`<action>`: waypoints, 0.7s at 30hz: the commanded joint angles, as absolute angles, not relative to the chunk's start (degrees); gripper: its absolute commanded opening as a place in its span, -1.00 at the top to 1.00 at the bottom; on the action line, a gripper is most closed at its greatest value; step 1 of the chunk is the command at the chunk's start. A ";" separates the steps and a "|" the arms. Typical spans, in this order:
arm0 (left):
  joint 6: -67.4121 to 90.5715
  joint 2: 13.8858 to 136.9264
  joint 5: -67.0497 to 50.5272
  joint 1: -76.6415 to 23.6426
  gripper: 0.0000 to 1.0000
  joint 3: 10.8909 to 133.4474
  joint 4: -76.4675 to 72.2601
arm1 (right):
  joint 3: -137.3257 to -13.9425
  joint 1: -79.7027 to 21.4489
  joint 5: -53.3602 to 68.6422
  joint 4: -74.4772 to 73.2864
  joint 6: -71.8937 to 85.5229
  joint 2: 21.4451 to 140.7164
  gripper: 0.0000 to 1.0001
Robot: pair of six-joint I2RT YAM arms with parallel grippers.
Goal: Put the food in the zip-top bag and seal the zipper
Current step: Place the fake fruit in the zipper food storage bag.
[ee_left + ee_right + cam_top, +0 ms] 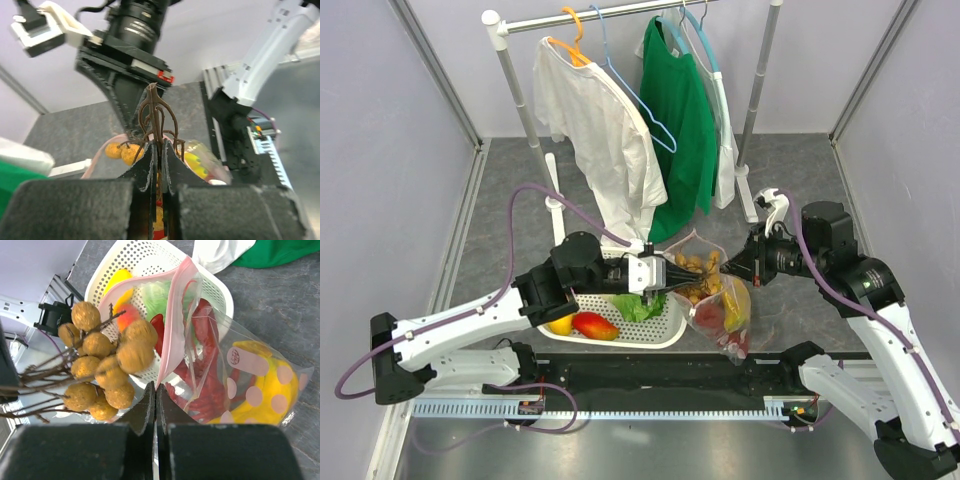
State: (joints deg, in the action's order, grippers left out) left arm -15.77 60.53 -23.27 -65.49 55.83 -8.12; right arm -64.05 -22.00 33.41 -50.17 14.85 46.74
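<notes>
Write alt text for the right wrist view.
The right gripper is shut on the pink zipper edge of a clear bag holding a red lobster and a yellow fruit. A longan bunch is at the bag's mouth, with a white basket behind.

The longan bunch (107,360) is coloured golden-brown on dark brown stems. The clear zip-top bag (242,335) is edged with a pink zipper (172,325) and printed with pale round dots, and a red lobster (205,375) and a yellow toy fruit (270,390) are seen through it. The basket (655,335) is white and patterned with small holes, with green lettuce (638,305), a red-yellow mango (595,325) and a yellow lemon (560,325) set against it, while one shirt (595,130) is white and the other shirt (680,120) green.
</notes>
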 commanded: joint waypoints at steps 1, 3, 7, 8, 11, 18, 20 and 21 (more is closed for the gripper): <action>-13.28 62.66 -28.23 -65.83 0.96 59.13 -2.84 | -64.33 -21.88 36.38 -47.90 14.16 45.79 1.00; -11.78 65.03 -25.51 -65.39 0.96 60.81 -1.59 | -64.34 -21.97 37.17 -47.99 13.45 45.18 1.00; -10.63 66.27 -24.09 -63.55 0.78 62.92 -1.15 | -64.42 -21.97 37.27 -48.16 12.48 44.03 1.00; -10.29 66.27 -23.47 -63.54 0.69 63.19 -0.79 | -64.60 -21.97 37.27 -48.43 12.22 43.95 1.00; -9.06 66.18 -23.99 -62.84 -0.03 64.95 3.74 | -65.04 -21.89 36.91 -48.87 11.78 43.86 1.00; -10.28 62.32 -30.31 -57.22 -0.80 68.99 15.02 | -66.53 -21.88 36.21 -49.39 11.95 43.77 1.00; -12.65 60.56 -32.33 -55.47 -0.81 69.69 19.48 | -66.88 -21.97 36.12 -49.22 12.04 43.94 1.00; -13.61 59.86 -32.95 -54.85 -0.81 69.96 20.99 | -66.97 -21.89 36.04 -49.31 12.13 44.03 1.00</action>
